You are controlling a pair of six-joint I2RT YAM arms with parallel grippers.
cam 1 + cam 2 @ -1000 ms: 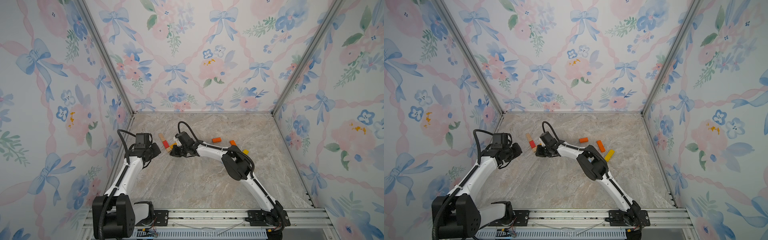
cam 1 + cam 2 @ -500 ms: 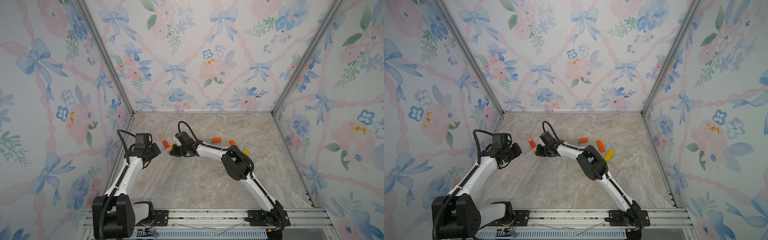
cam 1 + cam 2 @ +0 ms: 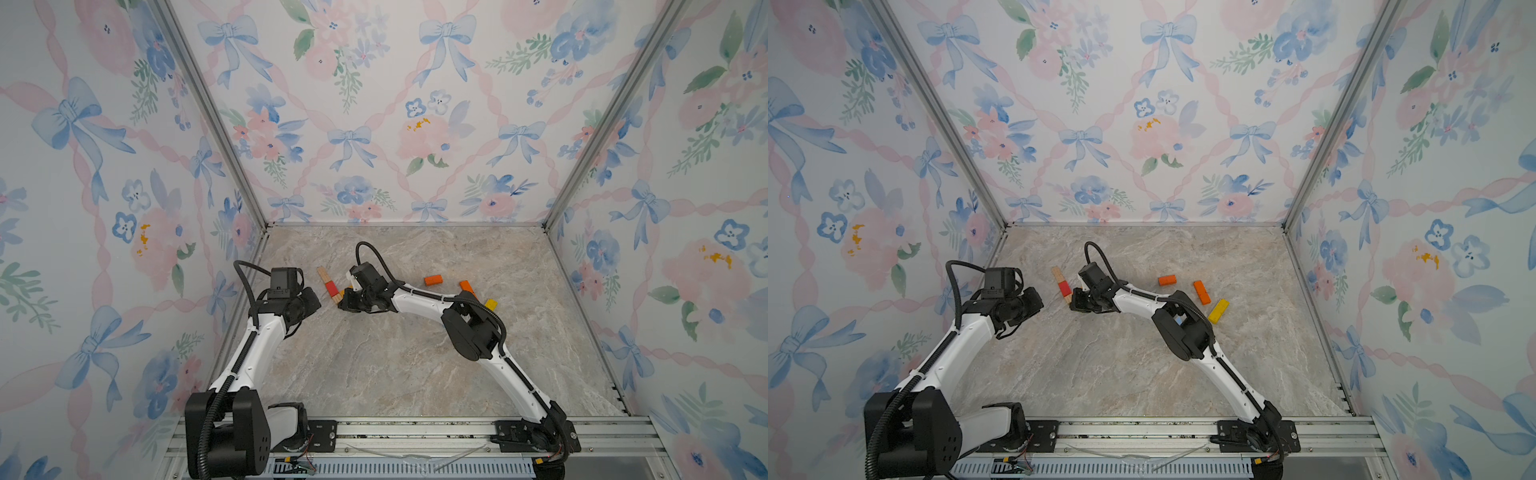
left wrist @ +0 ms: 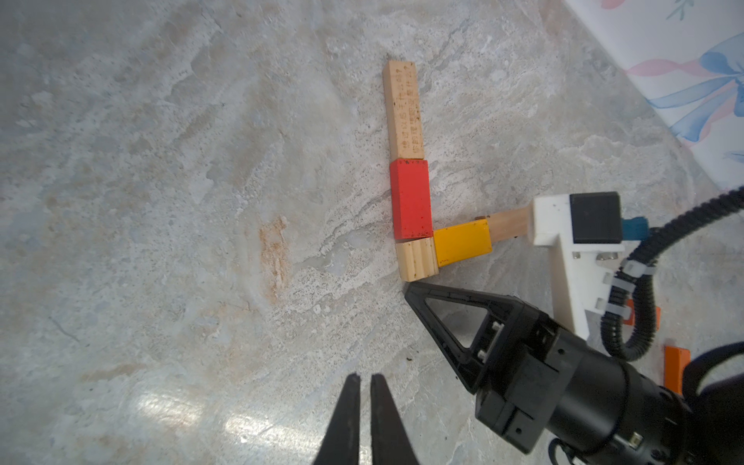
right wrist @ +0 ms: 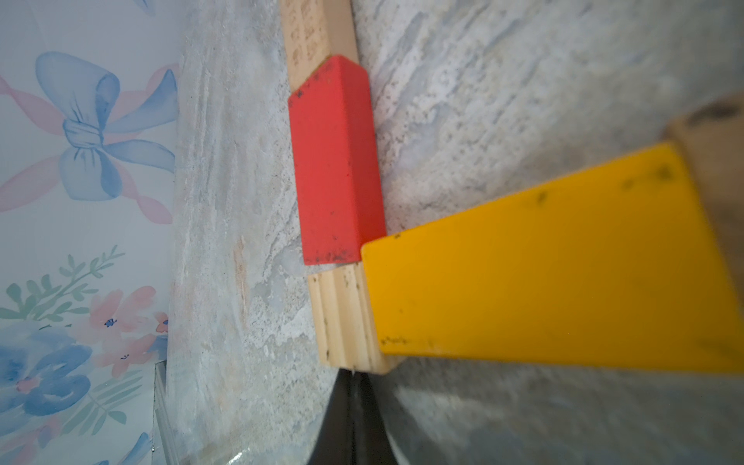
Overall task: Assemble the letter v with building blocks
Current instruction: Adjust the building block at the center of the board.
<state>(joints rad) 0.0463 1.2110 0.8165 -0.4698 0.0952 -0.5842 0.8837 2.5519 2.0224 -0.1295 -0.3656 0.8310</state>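
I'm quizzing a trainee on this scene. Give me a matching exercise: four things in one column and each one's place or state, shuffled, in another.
Things
1. red block
2. grooved block
3. engraved bar
4. right fingers

Places or states
A. at the corner of the shape, beside a yellow block
B. closed, tips by the corner piece
C. end of its row, farthest from the corner
D. between the bar and the corner piece

Pairs: 1-D, 2-A, 3-C, 4-B

Wood bar (image 4: 508,224) half hidden behind white mount (image 4: 571,273); yellow block (image 5: 555,261) blurred, cropped.
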